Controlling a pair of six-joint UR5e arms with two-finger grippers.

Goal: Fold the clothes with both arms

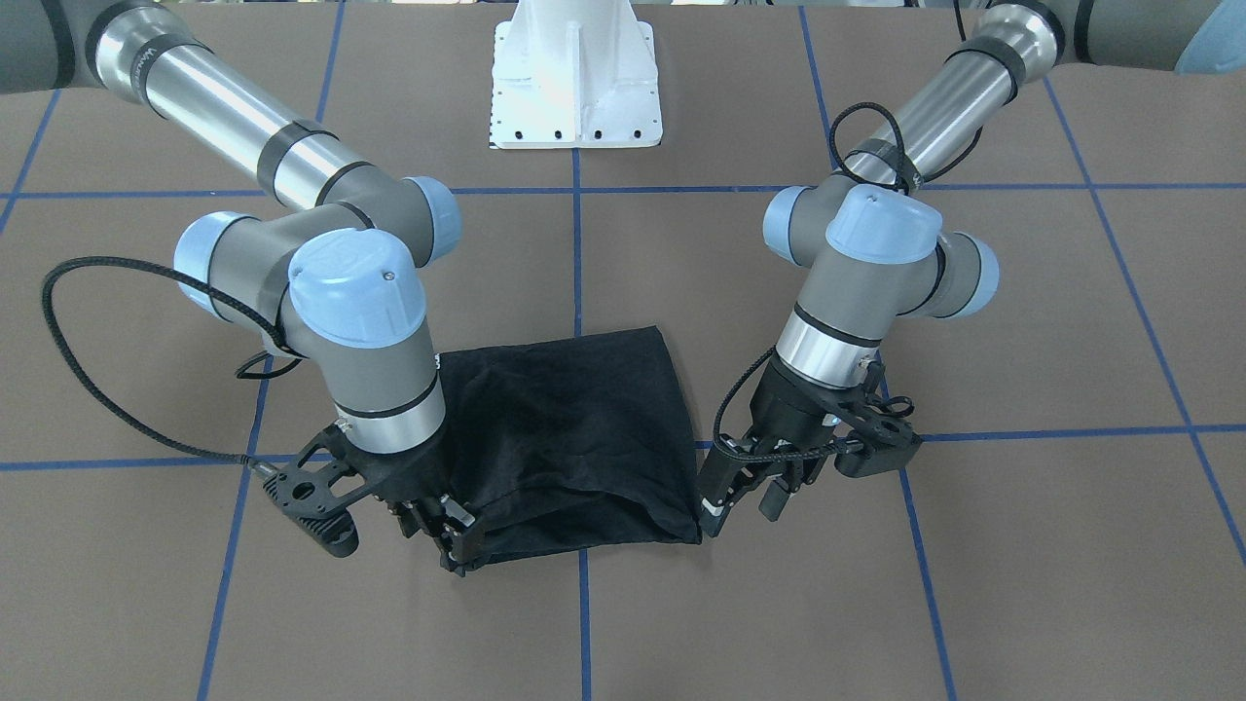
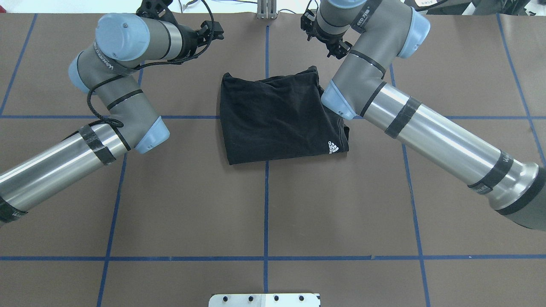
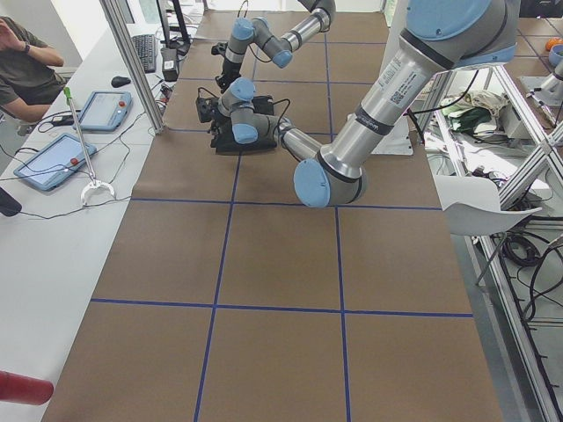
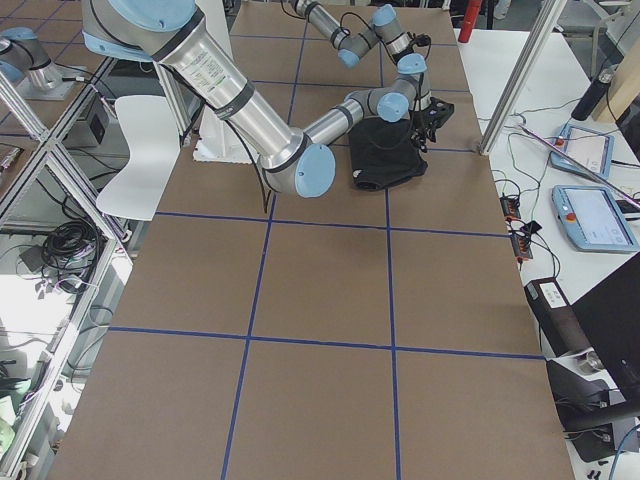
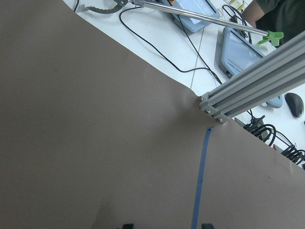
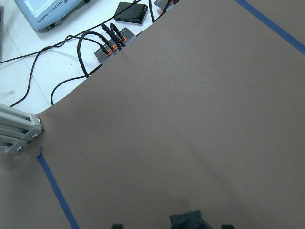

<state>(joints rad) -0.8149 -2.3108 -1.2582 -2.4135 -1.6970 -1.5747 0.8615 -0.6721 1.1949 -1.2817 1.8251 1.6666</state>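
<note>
The black T-shirt (image 1: 574, 438) lies folded into a rough rectangle on the brown table, and its small white logo shows in the overhead view (image 2: 334, 147). My right gripper (image 1: 450, 534) is raised above the shirt's far corner. In the right wrist view (image 6: 171, 225) its fingertips stand wide apart with a tip of black cloth (image 6: 189, 220) between them. My left gripper (image 1: 745, 498) is just beside the other far corner. In the left wrist view (image 5: 167, 225) it is open with only bare table between the fingertips. The large chest logo is hidden.
The white pedestal base (image 1: 574, 88) stands behind the shirt. Blue tape lines (image 2: 266, 192) cross the table. Beyond the far edge are an aluminium post (image 5: 248, 90), tablets (image 6: 52, 12) and cables (image 6: 95, 52). A seated person (image 3: 22, 61) is at that side.
</note>
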